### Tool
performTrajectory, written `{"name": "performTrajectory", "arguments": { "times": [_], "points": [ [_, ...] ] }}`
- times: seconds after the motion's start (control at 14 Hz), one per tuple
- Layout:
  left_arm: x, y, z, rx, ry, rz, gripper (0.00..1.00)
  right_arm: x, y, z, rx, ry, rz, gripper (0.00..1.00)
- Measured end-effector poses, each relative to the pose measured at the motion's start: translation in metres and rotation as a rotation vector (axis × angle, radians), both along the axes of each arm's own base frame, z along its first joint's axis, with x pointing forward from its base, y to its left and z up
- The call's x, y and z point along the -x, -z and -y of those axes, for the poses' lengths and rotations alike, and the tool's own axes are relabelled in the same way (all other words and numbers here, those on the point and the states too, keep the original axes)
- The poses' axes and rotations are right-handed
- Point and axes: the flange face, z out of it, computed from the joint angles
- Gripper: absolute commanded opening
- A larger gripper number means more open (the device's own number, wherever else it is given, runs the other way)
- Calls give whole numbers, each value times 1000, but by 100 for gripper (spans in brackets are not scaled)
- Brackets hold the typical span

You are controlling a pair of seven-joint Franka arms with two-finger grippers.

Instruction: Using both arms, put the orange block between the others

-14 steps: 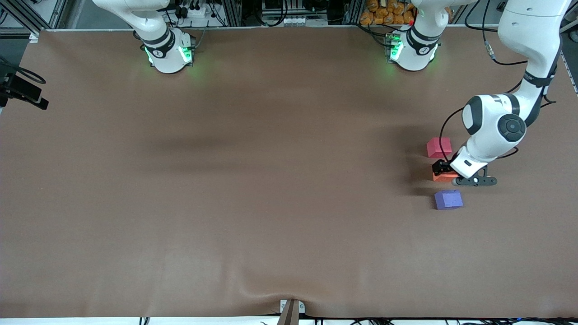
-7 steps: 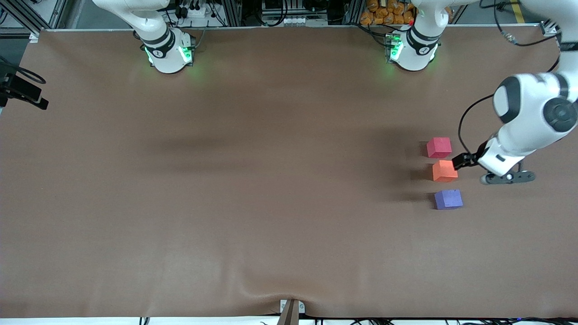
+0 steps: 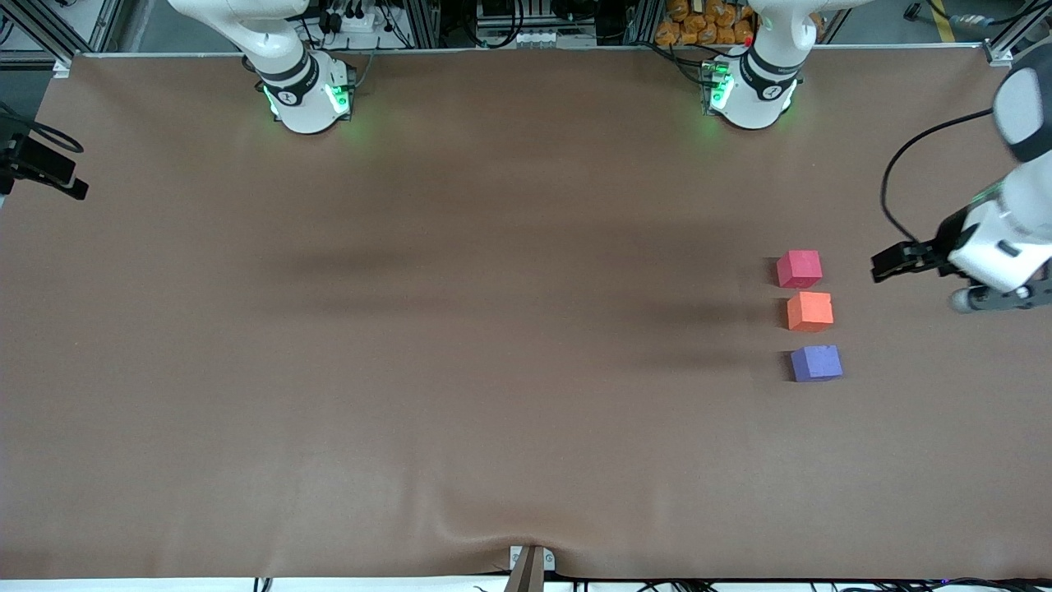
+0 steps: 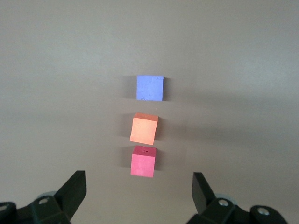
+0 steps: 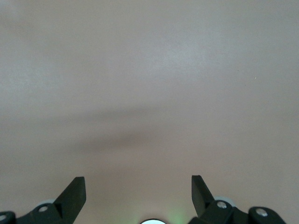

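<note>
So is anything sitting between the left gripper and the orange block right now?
Nothing visible. The left gripper, jaws open, hangs over bare table toward the left arm's end; the orange block already sits between the pinkish-red cube and blue-purple cube.

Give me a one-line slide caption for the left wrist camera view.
Open left gripper above the table, looking down on the orange block lined up between the pinkish-red cube and blue-purple cube.

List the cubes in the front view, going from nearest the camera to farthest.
Blue-purple cube → orange cube → pinkish-red cube.
</note>
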Motion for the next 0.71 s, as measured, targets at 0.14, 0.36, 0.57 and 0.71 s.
{"name": "performTrajectory", "arguments": {
  "times": [0.14,0.36,0.57,0.71],
  "points": [
    [-1,-28,-2,0,-4,18,100,0,0,0,0,-1,0,100],
    [-2,-48,-2,0,-5,44,100,0,0,-1,0,-1,0,100],
    [-3,-49,-2,0,-5,46,100,0,0,-1,0,-1,0,100],
    [-3,-50,-1,1,-4,48,100,0,0,-1,0,-1,0,100]
  ]
}}
